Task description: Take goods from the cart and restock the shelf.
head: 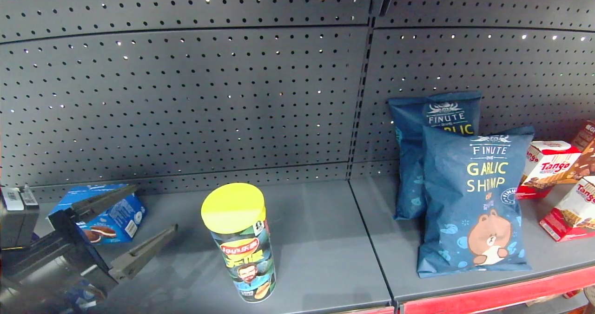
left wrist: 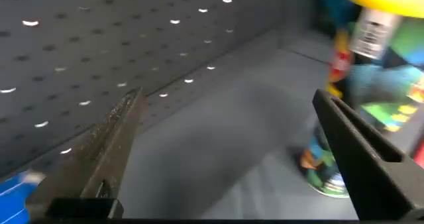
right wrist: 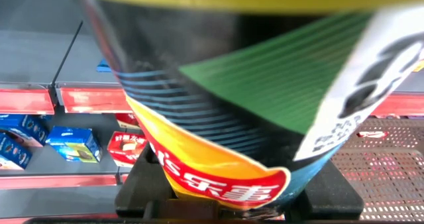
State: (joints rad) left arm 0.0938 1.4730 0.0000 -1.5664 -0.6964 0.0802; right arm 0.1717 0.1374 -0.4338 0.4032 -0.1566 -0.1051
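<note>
Canister [head: 239, 242] stands upright on shelf [head: 320, 230] beside spread left claw [head: 155, 208].

From the head we look down on the shelf [head: 316, 221]; left wrist, low and close, shares its yellow-lidded can [left wrist: 377, 58]; right wrist hugs a 2nd can [right wrist: 218, 98].

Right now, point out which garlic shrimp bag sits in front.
The garlic shrimp bag with the bear showing, nearer the shelf edge; the second bag stands behind it, partly covered.
</note>
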